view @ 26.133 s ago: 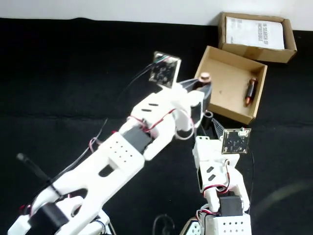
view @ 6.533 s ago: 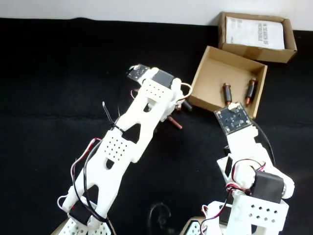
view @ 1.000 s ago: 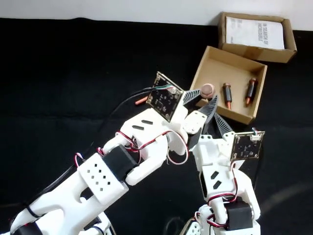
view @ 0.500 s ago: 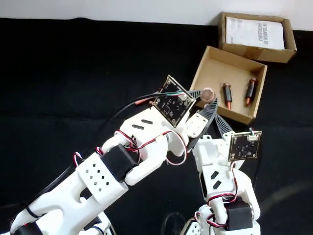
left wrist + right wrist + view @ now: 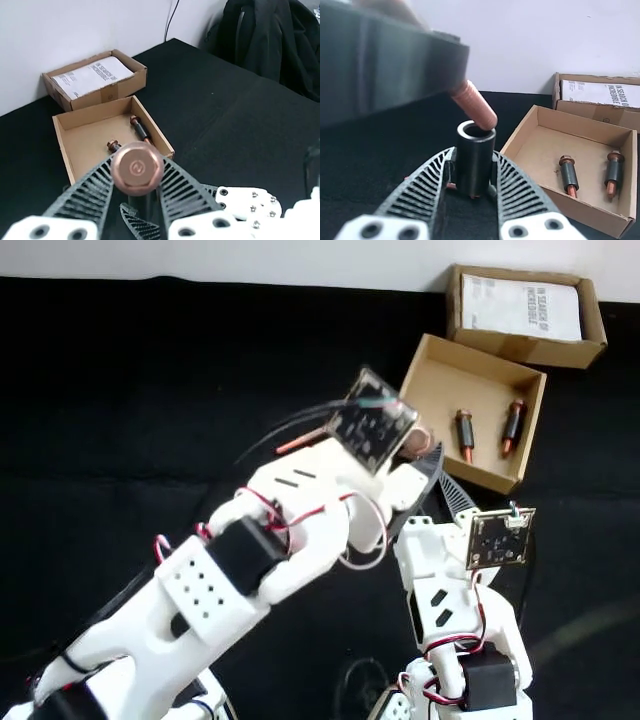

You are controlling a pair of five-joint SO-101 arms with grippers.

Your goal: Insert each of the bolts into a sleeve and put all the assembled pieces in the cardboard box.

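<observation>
While the left claw (image 5: 136, 160) is closed on a copper-coloured bolt (image 5: 136, 170), pinching it just under its hexagonal head between two ribbed black fingers (image 5: 90, 192), the right claw (image 5: 475, 155) is clamped round a short black sleeve (image 5: 476, 162) that stands upright with its open mouth upward, both of them meeting just outside the cardboard box (image 5: 425, 360), by the wall that faces the arms; in the right wrist view the bolt's threaded end comes down at a slant, and its tip sits at the rim of the sleeve's mouth, though whether it has gone inside cannot be told; inside the cardboard box two assembled pieces lie apart from each other on the floor of the box, one (image 5: 465, 435) nearer the claws and the other (image 5: 513, 425) close to the box's far side wall, each a dark sleeve with copper showing at both ends; a loose bolt (image 5: 298, 444) lies on the black table (image 5: 150, 370) well apart from the cardboard box, on the far side of the left arm from it; a second box (image 5: 590, 345) holding a printed sheet (image 5: 520, 305) stands just behind the cardboard box, near the table's back edge
</observation>
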